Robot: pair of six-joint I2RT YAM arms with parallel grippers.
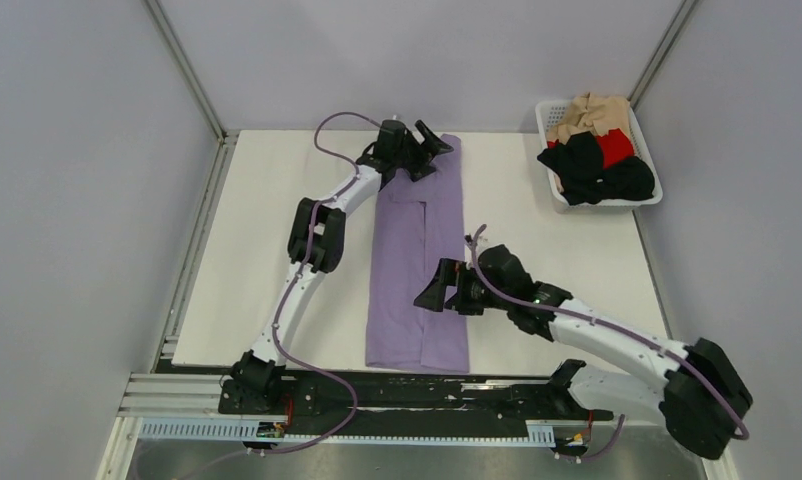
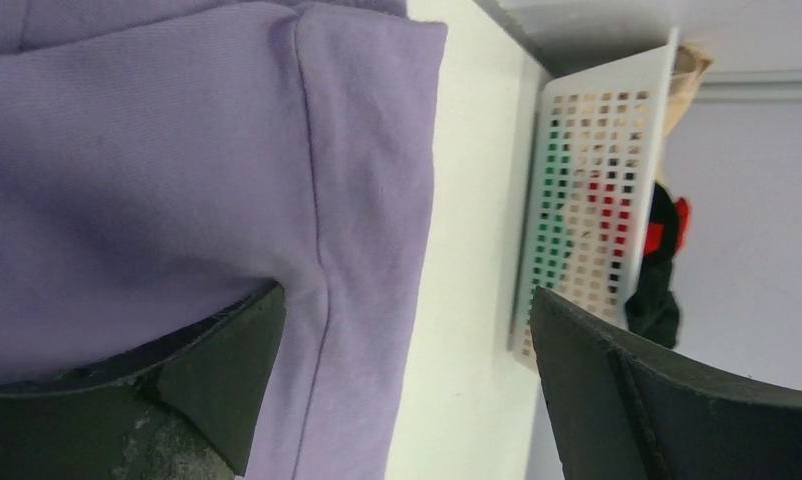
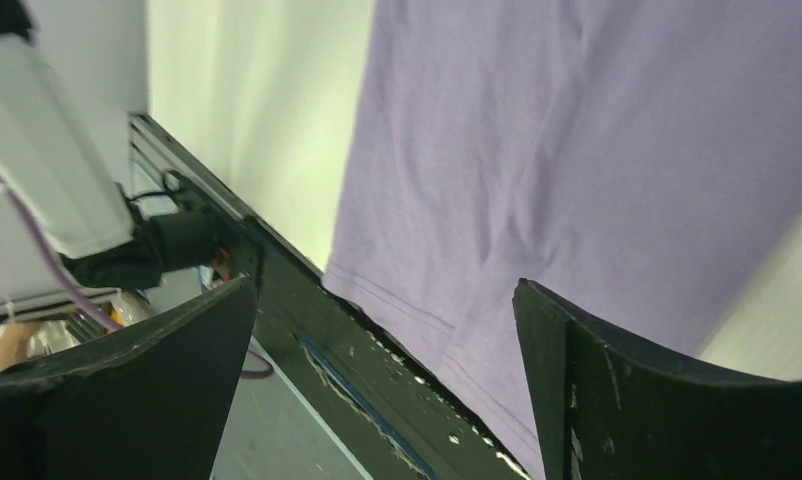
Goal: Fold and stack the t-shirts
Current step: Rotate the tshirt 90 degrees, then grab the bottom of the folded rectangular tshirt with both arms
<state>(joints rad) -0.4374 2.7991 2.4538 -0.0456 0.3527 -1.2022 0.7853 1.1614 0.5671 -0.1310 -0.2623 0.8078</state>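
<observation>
Bright, even light; blurred wrist foregrounds

A: The lavender t-shirt (image 1: 420, 280)?
B: Soft matt knit cloth, stitched hems.
A: And the basket (image 1: 549, 125) at two o'clock?
B: Smooth white plastic mesh. The table (image 1: 257, 250) is matt white, the left tool (image 2: 407, 345) scuffed matt black

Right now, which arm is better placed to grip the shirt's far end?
Left. The left end effector sits at the far end of the lavender shirt; the right end effector is over its middle.
</observation>
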